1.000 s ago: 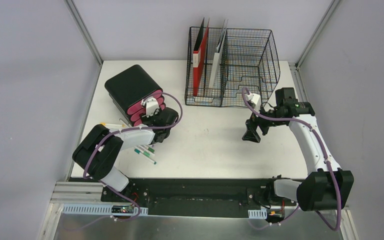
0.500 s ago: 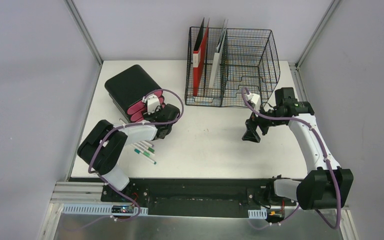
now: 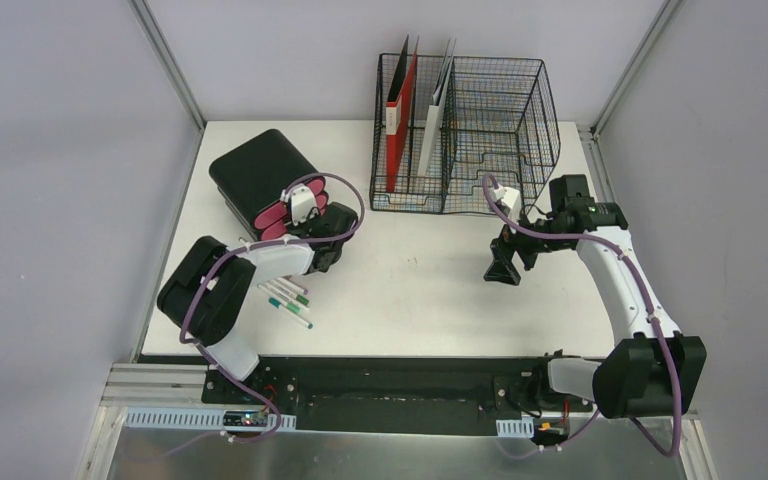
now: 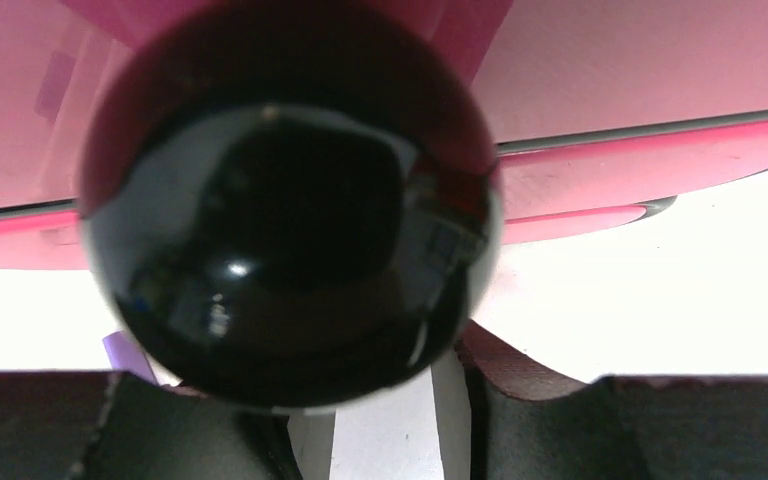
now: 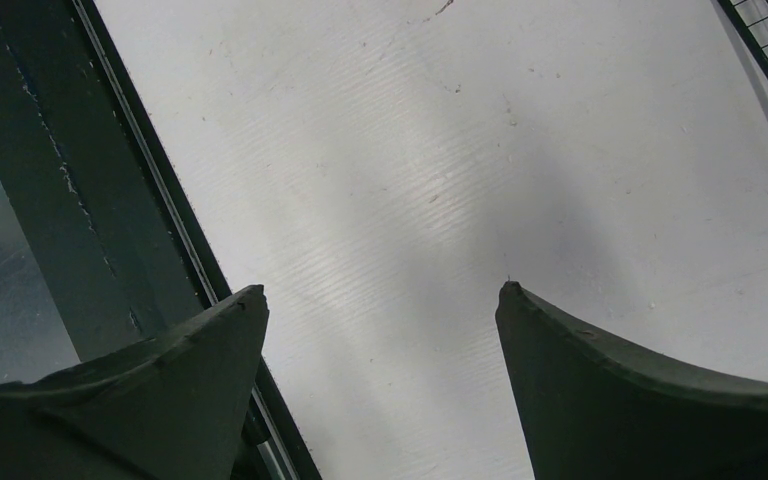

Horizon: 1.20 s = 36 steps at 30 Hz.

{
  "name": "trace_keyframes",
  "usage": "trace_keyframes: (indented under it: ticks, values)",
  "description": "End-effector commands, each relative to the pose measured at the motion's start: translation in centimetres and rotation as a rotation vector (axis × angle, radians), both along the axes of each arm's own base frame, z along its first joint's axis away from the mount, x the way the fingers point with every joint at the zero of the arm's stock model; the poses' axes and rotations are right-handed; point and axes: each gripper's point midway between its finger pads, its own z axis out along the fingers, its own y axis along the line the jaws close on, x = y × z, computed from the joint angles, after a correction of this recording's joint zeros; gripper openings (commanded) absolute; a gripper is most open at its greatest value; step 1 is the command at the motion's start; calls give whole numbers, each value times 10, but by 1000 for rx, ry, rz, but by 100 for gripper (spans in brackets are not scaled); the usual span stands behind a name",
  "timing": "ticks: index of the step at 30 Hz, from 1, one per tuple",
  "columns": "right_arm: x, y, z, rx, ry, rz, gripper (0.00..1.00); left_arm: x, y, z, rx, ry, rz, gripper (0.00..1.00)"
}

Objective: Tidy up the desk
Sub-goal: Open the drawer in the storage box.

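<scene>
Left end effector [image 4: 365, 432]: grab step, black ball [image 4: 290, 210] betw. jaws by pink case [image 4: 640, 80], grip unclear; right end effector [image 5: 380, 330] open, empty. Confirm your hold, then pull.

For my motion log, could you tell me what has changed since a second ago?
The left end effector edged farther toward the pink-and-black case; a glossy black ball sits at its fingers, grip unconfirmed. Right end effector, pens and wire rack stayed put.

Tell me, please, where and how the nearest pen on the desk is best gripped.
Probably mid-barrel, from straight above, jaws across the nearest pen: it lies flat on the desk, its near side free, with other pens close behind it.
</scene>
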Motion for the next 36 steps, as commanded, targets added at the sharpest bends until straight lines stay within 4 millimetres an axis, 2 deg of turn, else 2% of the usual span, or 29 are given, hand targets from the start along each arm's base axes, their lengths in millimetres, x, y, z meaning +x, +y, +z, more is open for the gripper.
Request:
trace_keyframes:
  ticks: [1, 6, 10, 14, 19, 23, 25, 26, 29, 30, 33, 36]
  values:
    - [2, 1, 4, 16, -24, 18, 88, 14, -3, 16, -34, -43, 10, 34]
    - [2, 1, 4, 15, -25, 20, 88, 10, -7, 15, -52, -21, -10, 18]
    - [2, 1, 4, 15, -26, 20, 88, 5, -28, 29, -55, -32, -72, 11]
    - [3, 1, 4, 14, -29, 19, 88, -9, -55, 34, -50, -28, -137, 11]
    - [2, 1, 5, 15, -33, 20, 88, -34, -86, 13, -71, 23, -195, 11]
    - [2, 1, 5, 14, -32, 19, 88, -47, -101, 4, -84, 45, -223, 12]
    - [2, 1, 5, 14, -33, 21, 88, -48, -108, 5, -84, 50, -239, 17]
    - [2, 1, 6, 14, -36, 21, 89, -47, -109, 7, -81, 52, -248, 26]
    - [1, 1, 7, 14, -38, 20, 89, -44, -112, 18, -52, 47, -281, 66]
    - [1, 1, 7, 14, -39, 21, 89, -43, -114, 24, -49, 42, -296, 72]
    - [1, 1, 7, 14, -42, 22, 89, -44, -122, 44, -46, 37, -383, 79]
    - [1, 1, 7, 14, -39, 21, 89, -49, -142, 61, -59, 57, -579, 81]
